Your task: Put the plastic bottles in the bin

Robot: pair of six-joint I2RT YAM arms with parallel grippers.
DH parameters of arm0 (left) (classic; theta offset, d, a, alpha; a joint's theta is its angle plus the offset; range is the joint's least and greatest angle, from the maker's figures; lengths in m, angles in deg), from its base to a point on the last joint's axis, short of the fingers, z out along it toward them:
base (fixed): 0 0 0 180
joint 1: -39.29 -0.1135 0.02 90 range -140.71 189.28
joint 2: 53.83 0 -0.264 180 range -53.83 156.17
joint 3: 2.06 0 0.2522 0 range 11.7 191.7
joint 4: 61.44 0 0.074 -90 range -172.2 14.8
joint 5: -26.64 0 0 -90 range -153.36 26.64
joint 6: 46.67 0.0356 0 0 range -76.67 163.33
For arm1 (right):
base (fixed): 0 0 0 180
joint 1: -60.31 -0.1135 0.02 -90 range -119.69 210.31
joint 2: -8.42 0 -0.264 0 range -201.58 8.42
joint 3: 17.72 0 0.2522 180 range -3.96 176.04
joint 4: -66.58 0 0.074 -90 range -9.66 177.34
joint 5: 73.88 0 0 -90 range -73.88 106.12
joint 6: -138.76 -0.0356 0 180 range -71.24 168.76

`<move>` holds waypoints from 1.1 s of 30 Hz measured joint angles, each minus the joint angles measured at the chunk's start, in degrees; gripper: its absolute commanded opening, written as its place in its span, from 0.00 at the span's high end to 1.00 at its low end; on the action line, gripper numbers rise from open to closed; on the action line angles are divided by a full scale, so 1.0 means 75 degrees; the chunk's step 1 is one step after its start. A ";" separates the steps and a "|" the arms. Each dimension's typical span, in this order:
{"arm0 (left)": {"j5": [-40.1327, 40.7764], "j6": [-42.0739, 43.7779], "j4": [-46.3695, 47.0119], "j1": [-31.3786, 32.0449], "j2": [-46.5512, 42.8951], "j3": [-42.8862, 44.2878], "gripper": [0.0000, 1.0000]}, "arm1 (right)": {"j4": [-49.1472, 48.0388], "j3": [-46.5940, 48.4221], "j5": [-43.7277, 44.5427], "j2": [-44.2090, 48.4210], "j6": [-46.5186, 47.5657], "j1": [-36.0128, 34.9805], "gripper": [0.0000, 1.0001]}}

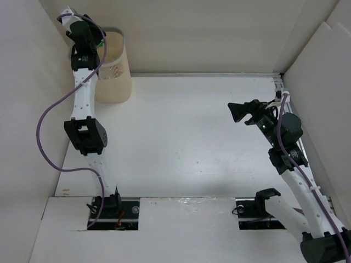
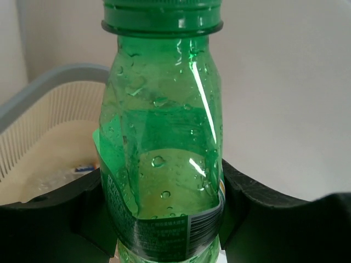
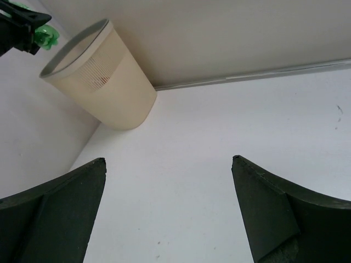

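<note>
My left gripper (image 1: 90, 34) is shut on the green plastic bottle (image 2: 162, 126) and holds it above the rim of the cream-beige bin (image 1: 112, 68) at the far left corner. In the left wrist view the bin's grey rim (image 2: 49, 82) and perforated wall lie behind and left of the bottle, with at least one bottle (image 2: 82, 169) lying on its floor. In the right wrist view the bin (image 3: 104, 76) stands far left and the green bottle (image 3: 45, 37) hangs over its rim. My right gripper (image 3: 167, 164) is open and empty above bare table at the right (image 1: 237, 112).
White walls close the table on the left, back and right. The purple cable (image 1: 46, 137) loops out left of the left arm. The table's near edge has two cut-outs at the arm bases (image 1: 112, 211).
</note>
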 measured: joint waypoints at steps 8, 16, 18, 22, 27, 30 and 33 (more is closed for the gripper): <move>0.0227 0.0210 -0.0105 -0.0455 0.1037 0.0796 0.00 | 0.0577 0.0090 -0.0076 0.0388 0.0446 0.0000 0.00; 0.0242 0.0294 -0.0711 -0.0446 0.0699 0.1349 0.00 | 0.2544 0.1530 0.0997 0.0035 0.1029 -0.0358 0.00; 0.0245 0.0312 -0.0906 -0.0449 -0.0102 0.0673 0.00 | 0.3168 0.2110 0.1515 -0.0128 0.1198 -0.0562 0.00; 0.0283 0.0399 -0.1201 -0.0446 -0.2908 -0.1926 0.00 | 0.4319 0.3305 0.2428 -0.0382 0.1475 -0.0871 0.00; 0.0277 0.0583 -0.1256 -0.0329 -0.6755 -0.4817 0.00 | 0.5648 0.4762 0.3168 -0.0618 0.1708 -0.1271 0.00; 0.0125 0.0629 -0.1259 -0.0213 -0.8833 -0.6543 0.00 | 0.6225 0.5208 0.3308 -0.0510 0.1786 -0.1370 0.00; -0.0294 0.0629 -0.1483 -0.0213 -1.0252 -0.7726 0.00 | 0.6732 0.5339 0.3328 -0.0262 0.1830 -0.1373 0.00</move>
